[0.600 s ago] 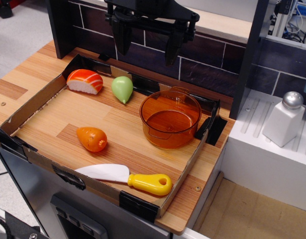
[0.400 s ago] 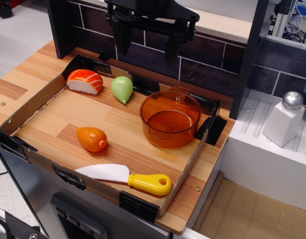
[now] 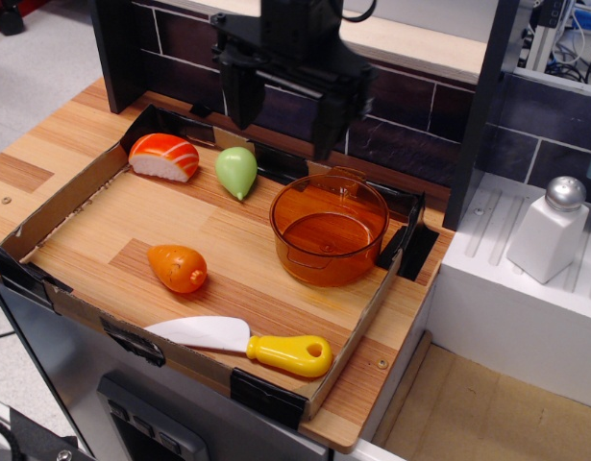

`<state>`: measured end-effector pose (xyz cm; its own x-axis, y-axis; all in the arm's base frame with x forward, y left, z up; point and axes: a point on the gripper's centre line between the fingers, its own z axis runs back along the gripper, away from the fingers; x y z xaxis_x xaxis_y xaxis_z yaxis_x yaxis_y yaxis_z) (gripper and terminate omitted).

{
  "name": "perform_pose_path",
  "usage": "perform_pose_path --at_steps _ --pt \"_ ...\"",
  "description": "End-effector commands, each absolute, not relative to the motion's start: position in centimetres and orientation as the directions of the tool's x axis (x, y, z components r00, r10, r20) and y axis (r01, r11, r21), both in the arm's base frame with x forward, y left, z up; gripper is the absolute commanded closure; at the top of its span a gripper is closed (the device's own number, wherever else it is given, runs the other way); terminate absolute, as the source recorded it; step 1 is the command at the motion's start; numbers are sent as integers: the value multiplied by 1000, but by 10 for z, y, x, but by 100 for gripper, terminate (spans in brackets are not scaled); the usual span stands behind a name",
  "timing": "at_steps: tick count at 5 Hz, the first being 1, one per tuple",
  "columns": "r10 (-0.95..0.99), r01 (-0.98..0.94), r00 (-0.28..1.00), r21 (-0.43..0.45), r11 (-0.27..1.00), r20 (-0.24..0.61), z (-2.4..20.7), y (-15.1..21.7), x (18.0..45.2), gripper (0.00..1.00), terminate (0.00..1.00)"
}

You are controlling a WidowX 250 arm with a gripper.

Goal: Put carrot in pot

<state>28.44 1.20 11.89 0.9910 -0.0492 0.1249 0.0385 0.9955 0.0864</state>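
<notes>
The carrot, a small glossy orange toy, lies on the wooden tray floor at the front left. The pot, translucent amber with small side handles, stands empty at the tray's right. My black gripper hangs open and empty above the back of the tray, behind the pot and right of the green toy, its two fingers spread wide. It is well apart from the carrot.
An orange-and-white sushi piece and a pale green pear-shaped toy lie at the tray's back left. A toy knife with yellow handle lies along the front rim. The cardboard tray wall rings the area. A white shaker stands right.
The gripper has come down and slightly forward over the back of the tray, staying open. The carrot, pot and other toys have not moved.
</notes>
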Motion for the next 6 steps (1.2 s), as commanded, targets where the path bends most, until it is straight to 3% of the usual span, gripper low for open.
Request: perform_pose_path --at_steps 1,2,3,4,6 --pt "-490 475 864 133 870 113 124 38 274 0 0" --pt "-692 695 719 72 715 -61 98 51 267 0 0" --pt "-845 854 520 52 518 -125 78 53 266 0 0" --pt "-951 956 288 -13 292 -114 62 49 261 0 0" --pt "-975 979 -205 -27 -203 -84 41 62 233 0 0"
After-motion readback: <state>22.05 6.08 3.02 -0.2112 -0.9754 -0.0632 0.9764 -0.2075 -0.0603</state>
